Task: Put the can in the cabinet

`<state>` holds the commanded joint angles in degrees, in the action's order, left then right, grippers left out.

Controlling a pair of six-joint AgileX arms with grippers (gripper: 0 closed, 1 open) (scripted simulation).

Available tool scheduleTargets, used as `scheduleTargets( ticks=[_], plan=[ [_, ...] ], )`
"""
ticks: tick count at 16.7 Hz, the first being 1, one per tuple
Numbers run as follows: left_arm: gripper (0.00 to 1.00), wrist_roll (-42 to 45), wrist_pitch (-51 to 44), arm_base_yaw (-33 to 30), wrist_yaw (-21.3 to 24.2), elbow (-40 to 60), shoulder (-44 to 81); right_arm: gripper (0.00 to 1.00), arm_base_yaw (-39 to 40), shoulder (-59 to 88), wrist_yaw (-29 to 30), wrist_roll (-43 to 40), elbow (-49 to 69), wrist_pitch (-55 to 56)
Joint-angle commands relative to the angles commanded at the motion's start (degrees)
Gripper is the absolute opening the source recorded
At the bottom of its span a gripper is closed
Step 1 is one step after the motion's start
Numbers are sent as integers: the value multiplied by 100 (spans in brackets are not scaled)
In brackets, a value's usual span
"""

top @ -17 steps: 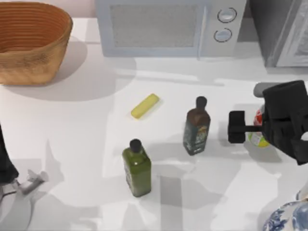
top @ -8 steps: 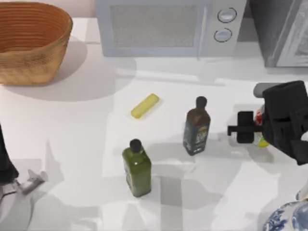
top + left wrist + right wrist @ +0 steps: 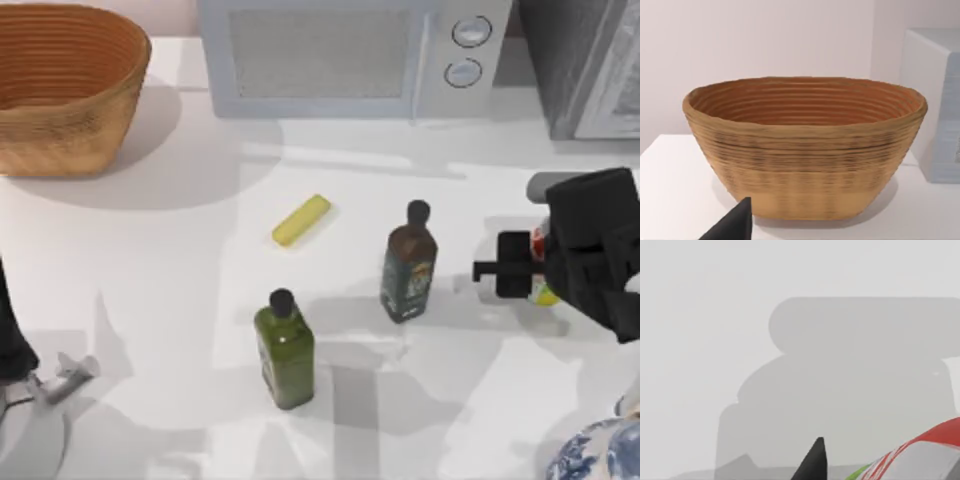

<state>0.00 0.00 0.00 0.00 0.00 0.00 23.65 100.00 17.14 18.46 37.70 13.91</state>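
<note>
The can (image 3: 541,291) stands at the right of the table, red and white above a yellow-green band, mostly covered from above by my right gripper (image 3: 540,268). That gripper is shut on the can, one dark finger (image 3: 514,265) pressed to its left side. The right wrist view shows the can's (image 3: 922,457) red and white body close beside a dark fingertip (image 3: 814,462). The cabinet (image 3: 580,60) is the grey unit at the back right corner, behind the can. My left arm (image 3: 10,330) stays parked at the table's left edge.
A white microwave (image 3: 340,55) stands at the back centre and a wicker basket (image 3: 60,90) at the back left. A dark brown bottle (image 3: 408,265), a green bottle (image 3: 285,345) and a yellow bar (image 3: 301,220) stand mid-table. A blue-patterned dish (image 3: 600,455) sits front right.
The right gripper's left finger has moved right, from well clear of the can to against its side. Nothing else has moved.
</note>
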Motion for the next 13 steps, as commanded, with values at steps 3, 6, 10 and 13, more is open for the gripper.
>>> scheduleTargets(
  ticks=[3, 6, 10, 13],
  plan=[
    [100, 0, 0, 0, 0, 0, 0, 0, 0, 0, 0, 0, 0, 0],
    [100, 0, 0, 0, 0, 0, 0, 0, 0, 0, 0, 0, 0, 0],
    [100, 0, 0, 0, 0, 0, 0, 0, -7, -96, 6, 8, 156, -211],
    [100, 0, 0, 0, 0, 0, 0, 0, 2, -400, 8, 9, 596, -961]
  ],
)
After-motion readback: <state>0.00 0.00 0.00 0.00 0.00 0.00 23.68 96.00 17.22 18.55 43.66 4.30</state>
